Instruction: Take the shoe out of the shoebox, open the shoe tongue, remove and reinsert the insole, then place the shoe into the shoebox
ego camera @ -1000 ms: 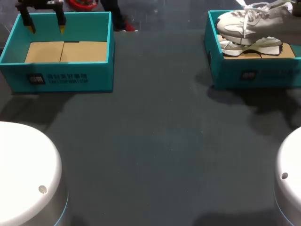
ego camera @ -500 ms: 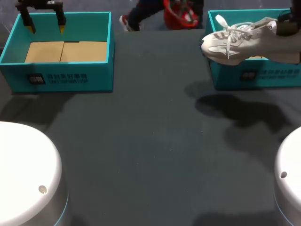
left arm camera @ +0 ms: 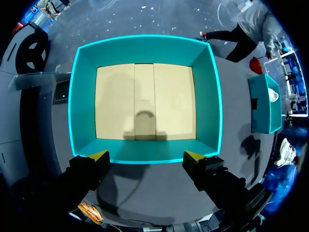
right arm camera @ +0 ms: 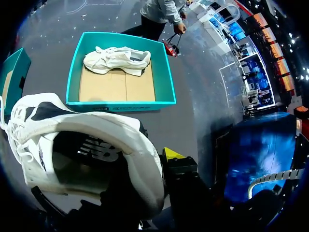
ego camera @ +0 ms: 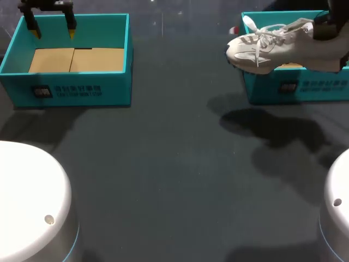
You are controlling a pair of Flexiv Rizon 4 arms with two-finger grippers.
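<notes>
1. My right claw point(right arm camera: 161, 162) is clenched on the heel of the shoe point(right arm camera: 72, 140). One yellow tip shows outside the heel, and the shoe hides the other.
2. The shoe hangs in the air, sole down. Its long axis runs straight out from my claw, heel at me, with the toe and loose laces pointing toward the table's middle and my left arm's side.
3. In the head view the toe overhangs the bare table point(ego camera: 174, 164), while the heel end sits above the right shoebox point(ego camera: 305, 87), toward its outer end.
4. A second shoe point(right arm camera: 118, 59) lies inside that box, on the cardboard floor toward the far wall.
5. Well apart, my left claw point(left arm camera: 146, 157) is released, fingers spread, hovering above one wall of the left shoebox point(left arm camera: 145, 41). That box shows only its cardboard floor.
6. I judge the next move to be setting the shoe down on the open table between the boxes, where nothing stands in the way. The left claw would then have to cross to the laces and tongue, which face up.
</notes>
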